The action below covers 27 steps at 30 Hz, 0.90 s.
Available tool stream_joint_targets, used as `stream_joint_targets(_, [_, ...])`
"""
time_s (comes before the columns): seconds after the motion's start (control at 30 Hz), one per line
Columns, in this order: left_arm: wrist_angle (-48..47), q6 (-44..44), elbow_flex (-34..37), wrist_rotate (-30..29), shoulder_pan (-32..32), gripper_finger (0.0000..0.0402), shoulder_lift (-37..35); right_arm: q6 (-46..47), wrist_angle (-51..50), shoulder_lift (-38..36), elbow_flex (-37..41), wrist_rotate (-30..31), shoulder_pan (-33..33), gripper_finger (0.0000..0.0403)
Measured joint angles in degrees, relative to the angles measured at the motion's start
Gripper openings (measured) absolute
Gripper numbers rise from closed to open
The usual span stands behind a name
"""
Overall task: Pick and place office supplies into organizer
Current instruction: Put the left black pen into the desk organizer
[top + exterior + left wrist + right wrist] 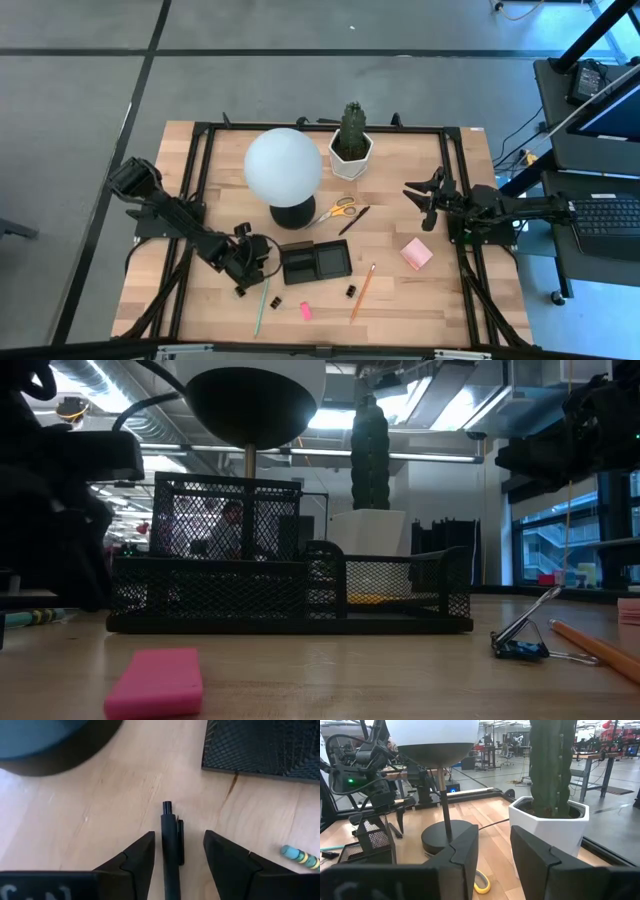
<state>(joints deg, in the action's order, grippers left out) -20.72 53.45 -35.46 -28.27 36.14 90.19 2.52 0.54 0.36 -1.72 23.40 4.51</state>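
You see only the black pen's (pixel 171 851) upper half, its lower end hidden between the fingers; at 3 o'clock the green pencil (pixel 301 858) is cropped.

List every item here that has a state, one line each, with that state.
Left gripper: open, fingers either side of a black pen lying on the table.
Right gripper: open, empty, raised near the cactus.
Organizer: upright; no contents visible.
Scissors: lying flat by the lamp.
Binder clip: one handle up, the other flat on the table.
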Motion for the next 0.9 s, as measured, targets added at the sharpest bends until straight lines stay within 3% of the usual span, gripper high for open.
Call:
stream_joint_targets(0.33, [0.2, -1.3, -0.2, 5.0, -3.9, 0.0144, -0.3, -0.2, 0.0, 0.0, 0.0, 0.0, 0.0, 0.0119])
stream_joint_targets(0.9, [0.2, -4.7, -0.2, 6.1, -5.0, 0.0143, -0.5, -0.2, 0.0, 0.0, 0.0, 0.0, 0.0, 0.0119])
